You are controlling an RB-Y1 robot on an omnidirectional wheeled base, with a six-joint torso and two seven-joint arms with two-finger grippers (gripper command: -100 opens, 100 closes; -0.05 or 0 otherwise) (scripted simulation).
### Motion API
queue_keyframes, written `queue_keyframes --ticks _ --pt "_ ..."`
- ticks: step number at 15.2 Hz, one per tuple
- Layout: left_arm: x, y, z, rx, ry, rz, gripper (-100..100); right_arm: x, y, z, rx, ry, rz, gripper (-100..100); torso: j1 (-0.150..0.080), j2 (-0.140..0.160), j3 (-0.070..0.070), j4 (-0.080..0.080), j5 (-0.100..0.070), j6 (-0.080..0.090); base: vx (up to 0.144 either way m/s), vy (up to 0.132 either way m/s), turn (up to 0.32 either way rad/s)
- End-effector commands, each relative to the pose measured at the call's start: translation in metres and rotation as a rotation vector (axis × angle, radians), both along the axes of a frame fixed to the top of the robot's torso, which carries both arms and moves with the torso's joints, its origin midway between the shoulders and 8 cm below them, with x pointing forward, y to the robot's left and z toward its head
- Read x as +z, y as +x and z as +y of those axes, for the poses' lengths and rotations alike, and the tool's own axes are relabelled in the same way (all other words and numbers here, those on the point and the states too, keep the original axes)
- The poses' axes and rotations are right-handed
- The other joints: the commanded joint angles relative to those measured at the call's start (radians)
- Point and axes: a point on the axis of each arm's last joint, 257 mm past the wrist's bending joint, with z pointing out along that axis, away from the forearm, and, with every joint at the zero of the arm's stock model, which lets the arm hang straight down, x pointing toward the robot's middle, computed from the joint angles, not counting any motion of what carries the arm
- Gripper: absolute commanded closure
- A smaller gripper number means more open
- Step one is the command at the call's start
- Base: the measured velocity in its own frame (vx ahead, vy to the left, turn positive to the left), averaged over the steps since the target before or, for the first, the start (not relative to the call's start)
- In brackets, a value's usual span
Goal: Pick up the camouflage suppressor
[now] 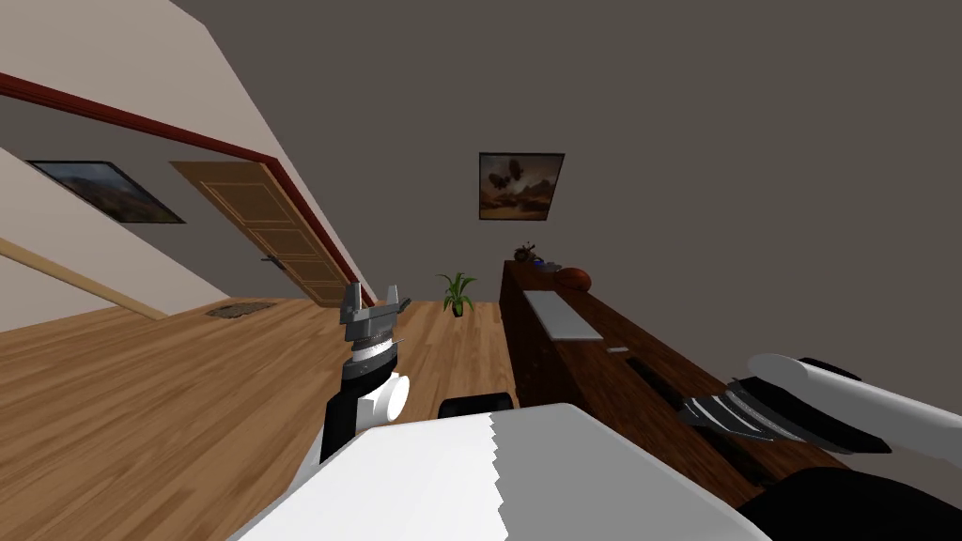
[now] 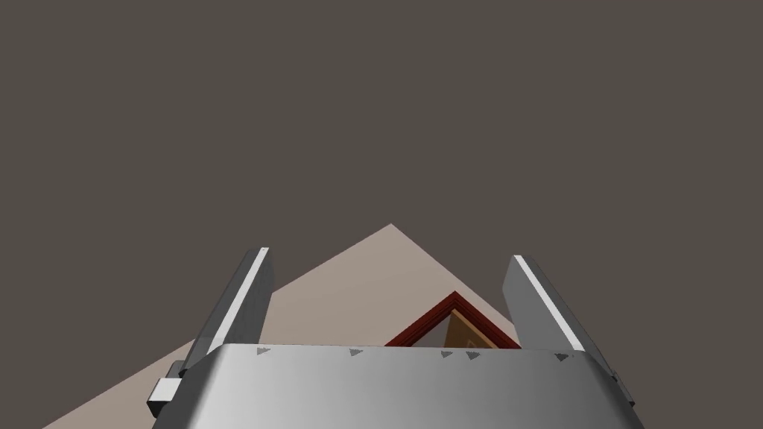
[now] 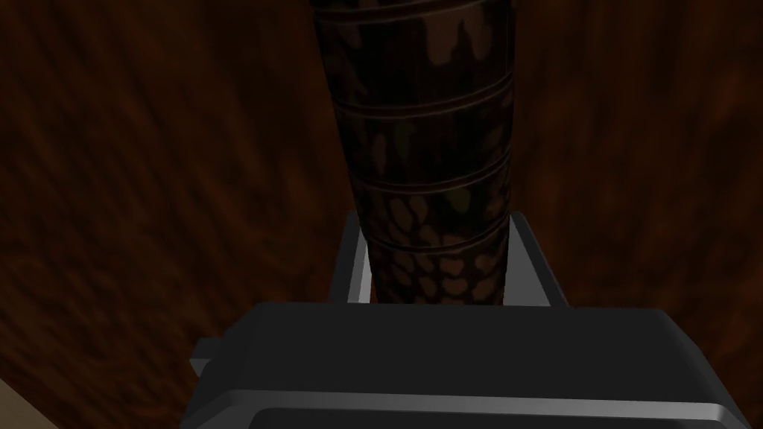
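Observation:
The camouflage suppressor (image 3: 428,149) is a long dark tube with mottled brown patches and ringed grooves. It runs lengthwise away from my right gripper (image 3: 436,223), whose two fingers press its sides, so the gripper is shut on it. Dark brown wood lies close behind it, and I cannot tell whether the tube touches that wood. In the head view the right gripper (image 1: 700,413) reaches over the dark wooden sideboard (image 1: 601,376), where the suppressor (image 1: 658,378) shows as a dark strip. My left gripper (image 1: 374,305) is raised over the floor, open and empty, fingers (image 2: 246,298) apart.
On the sideboard lie a flat white board (image 1: 561,315), a small white piece (image 1: 617,349), an orange-brown ball (image 1: 573,278) and small items at the far end. A potted plant (image 1: 457,293) stands on the wooden floor beside it. A wooden door (image 1: 268,230) is at the left.

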Motion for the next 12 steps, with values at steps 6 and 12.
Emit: queue_keyframes --ticks 6,12 --pt "0.000 0.000 0.000 0.000 0.000 0.000 0 0.003 0.011 0.009 0.043 0.014 0.007 100 -0.001 -0.005 -0.002 -0.001 0.000 0.002 0.039 -0.006 -0.096" --pt "0.000 0.000 0.000 0.000 0.000 0.000 0 0.009 0.021 0.017 0.089 0.017 0.017 100 -0.001 -0.007 -0.004 -0.001 0.001 0.001 0.082 -0.014 -0.127"
